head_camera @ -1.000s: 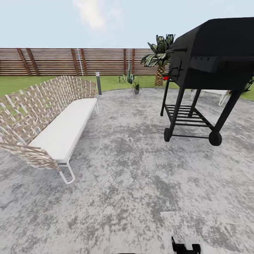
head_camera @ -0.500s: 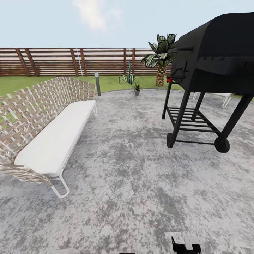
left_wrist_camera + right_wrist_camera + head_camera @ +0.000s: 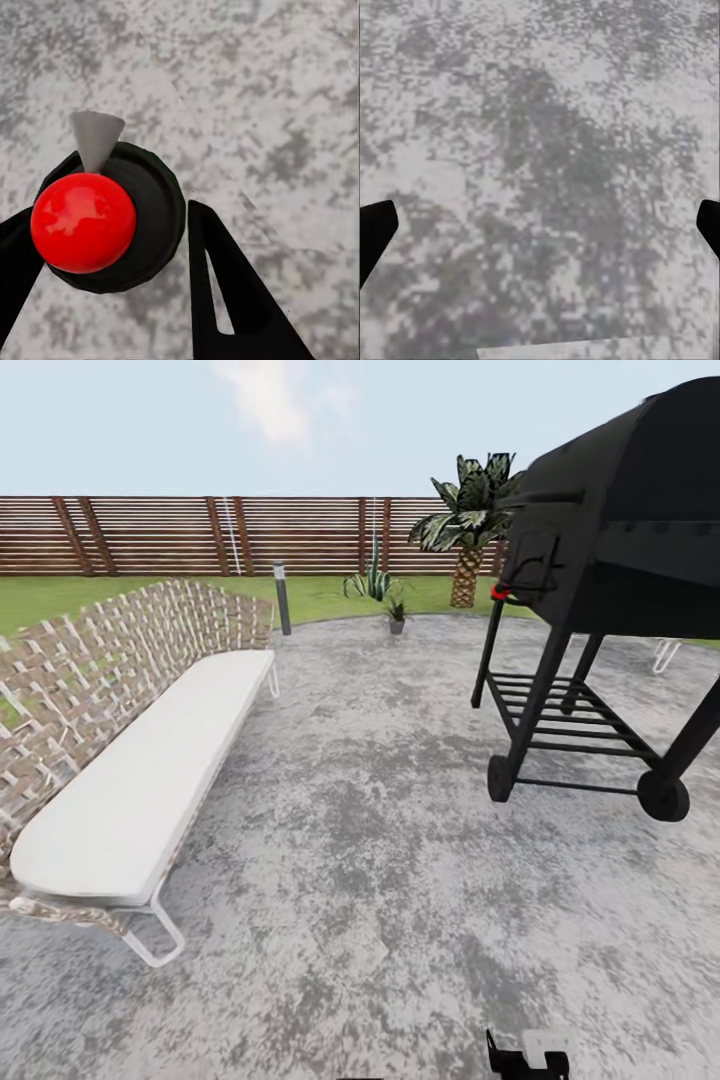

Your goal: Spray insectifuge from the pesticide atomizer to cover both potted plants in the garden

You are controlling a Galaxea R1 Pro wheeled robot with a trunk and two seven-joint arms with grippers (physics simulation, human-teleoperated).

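In the left wrist view my left gripper [image 3: 127, 199] is shut on the pesticide atomizer [image 3: 112, 217], a round black body with a glossy red ball on top and a grey cone nozzle. Grey stone paving lies under it. My right gripper [image 3: 540, 225] is open over bare paving, with its dark fingertips [image 3: 375, 229] far apart. Far ahead in the head view, one potted plant [image 3: 396, 612] stands in a small grey pot at the paving's far edge, just before the lawn of the garden [image 3: 60, 596].
A woven bench with a white cushion [image 3: 140, 780] runs along the left. A tall black grill on wheels [image 3: 600, 580] stands at the right. Behind the pot are a spiky agave [image 3: 372, 582], a palm [image 3: 468, 535], a grey bollard [image 3: 282, 598] and the slat fence [image 3: 150, 535].
The whole head view has shifted as the robot rolls forward: the bench and the grill now look larger and sit nearer the frame's edges. The grippers look the same.
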